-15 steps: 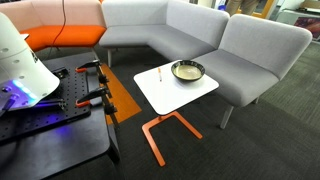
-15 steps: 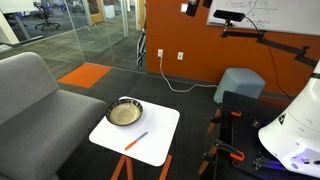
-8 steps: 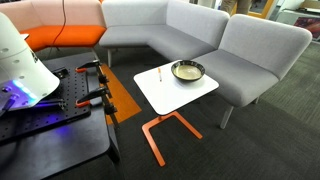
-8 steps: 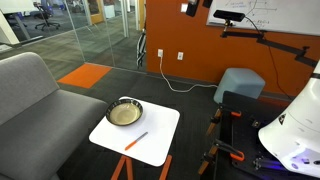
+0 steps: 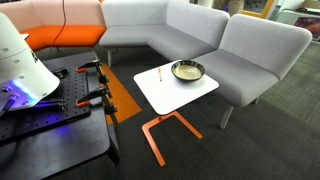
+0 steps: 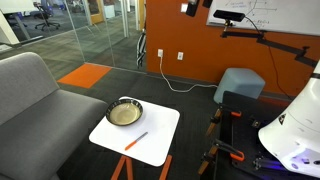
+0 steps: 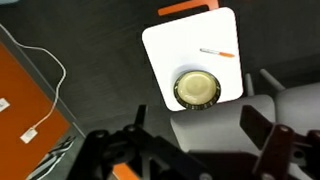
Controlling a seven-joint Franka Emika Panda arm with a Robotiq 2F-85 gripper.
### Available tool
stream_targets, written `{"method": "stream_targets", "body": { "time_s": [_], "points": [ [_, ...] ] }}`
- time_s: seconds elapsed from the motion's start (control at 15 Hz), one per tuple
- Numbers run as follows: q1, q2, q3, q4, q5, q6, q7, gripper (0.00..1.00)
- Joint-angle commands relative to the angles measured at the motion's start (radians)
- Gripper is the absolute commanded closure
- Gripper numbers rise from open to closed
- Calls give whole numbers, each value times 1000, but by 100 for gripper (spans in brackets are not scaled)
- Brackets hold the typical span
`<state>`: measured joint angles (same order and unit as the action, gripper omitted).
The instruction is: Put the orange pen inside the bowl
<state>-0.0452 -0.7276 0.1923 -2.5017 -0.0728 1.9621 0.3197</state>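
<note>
The orange pen point(image 5: 160, 73) lies flat on the small white table point(image 5: 165, 95) beside the bowl point(image 5: 187, 70), apart from it. In an exterior view the pen point(image 6: 136, 140) lies nearer the table's front, the bowl point(image 6: 125, 113) behind it. The bowl has a dark rim and a pale cream inside and looks empty. In the wrist view the pen point(image 7: 217, 52) and bowl point(image 7: 197, 90) show far below. My gripper point(image 7: 195, 140) is open and empty, high above and well away from the table point(image 7: 170, 50).
A grey sofa point(image 5: 230, 40) wraps round the table. Orange table legs point(image 5: 160, 130) stand on the dark carpet. A black bench with orange clamps point(image 5: 85, 85) sits by the robot base point(image 6: 295, 130). A blue-grey stool point(image 6: 238, 85) and white cable point(image 7: 40, 110) lie nearby.
</note>
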Motion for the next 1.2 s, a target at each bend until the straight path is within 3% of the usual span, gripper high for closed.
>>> {"method": "stream_targets", "body": {
  "time_s": [0.0,0.67,0.8,0.87,1.07,1.13],
  "points": [
    [12,2,-10,2,-8,-2,6,0],
    [9,15,5,0,-18,25,21,0],
    [17,69,49,-9,-47,131,32,0],
    [39,128,62,-15,-73,215,-22,0],
    [73,366,99,-8,-116,408,-63,0],
    [53,448,124,-6,-118,478,-97,0]
  ]
}}
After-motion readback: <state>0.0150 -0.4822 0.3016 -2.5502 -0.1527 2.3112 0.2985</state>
